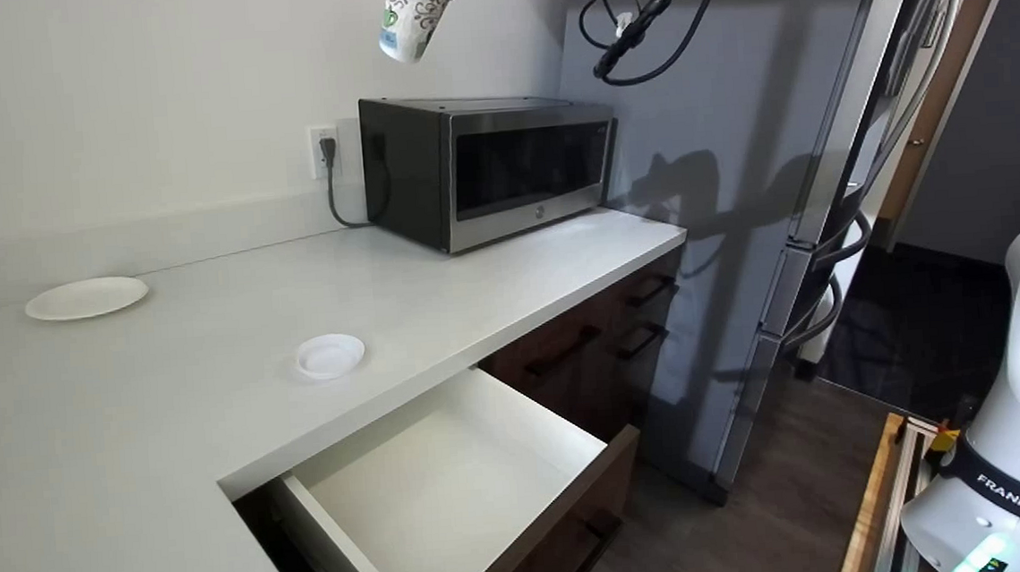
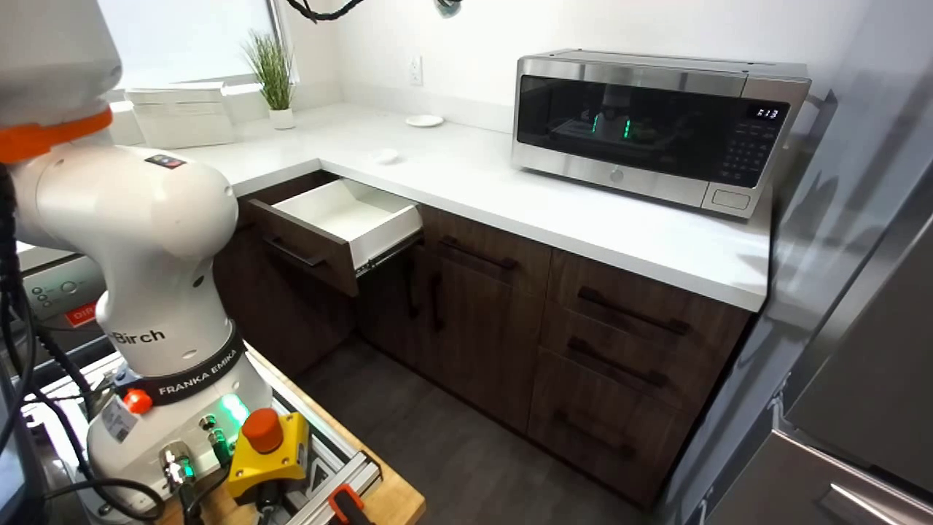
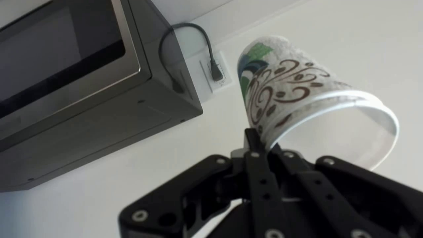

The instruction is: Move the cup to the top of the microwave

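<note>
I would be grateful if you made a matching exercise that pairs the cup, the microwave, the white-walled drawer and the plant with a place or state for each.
1. Cup
2. Microwave
3. White-walled drawer
4. Plant

A. Pulled open
B. In a white pot
C. In the air, held by the gripper
D. On the counter, with a dark glass door

Pairs: 1-C, 2-D, 3-A, 4-B.

I see a pale wall (image 1: pixel 147 96) above a white counter (image 1: pixel 129 483), with dark brown cabinets (image 2: pixel 474 343) beneath it and one drawer (image 1: pixel 450 452) pulled out. In an exterior view I see a bright window (image 2: pixel 189 40), and the floor (image 2: pixel 430 423) is dark. Shadows (image 1: pixel 683 189) fall across the side of the grey refrigerator (image 1: pixel 732 118).
</note>
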Robot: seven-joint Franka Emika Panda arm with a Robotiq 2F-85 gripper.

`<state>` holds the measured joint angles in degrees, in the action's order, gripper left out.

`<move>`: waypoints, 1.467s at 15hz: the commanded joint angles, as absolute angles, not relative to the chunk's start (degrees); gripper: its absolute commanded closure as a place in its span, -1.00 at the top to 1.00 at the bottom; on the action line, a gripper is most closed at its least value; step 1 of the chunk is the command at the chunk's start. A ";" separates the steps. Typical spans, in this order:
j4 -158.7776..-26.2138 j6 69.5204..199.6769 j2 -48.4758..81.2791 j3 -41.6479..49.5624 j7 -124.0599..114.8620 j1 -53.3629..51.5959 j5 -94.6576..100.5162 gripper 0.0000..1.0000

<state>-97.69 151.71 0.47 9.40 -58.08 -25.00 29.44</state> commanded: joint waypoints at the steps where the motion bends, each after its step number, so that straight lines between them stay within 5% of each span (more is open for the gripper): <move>1: -97.84 151.69 0.00 9.40 -57.84 -24.97 29.44 -0.90; 6: -96.45 151.38 2.77 9.41 -58.74 -24.91 30.78 -0.98; 16: -62.20 122.54 14.45 6.99 -59.66 -11.05 33.88 -0.98; 17: -70.61 126.67 8.55 8.47 -56.99 -13.63 34.62 -0.90; 22: -61.84 123.64 16.04 8.17 -59.83 -10.55 32.85 -0.98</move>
<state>-64.62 125.27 13.72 7.86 -58.71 -11.26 34.52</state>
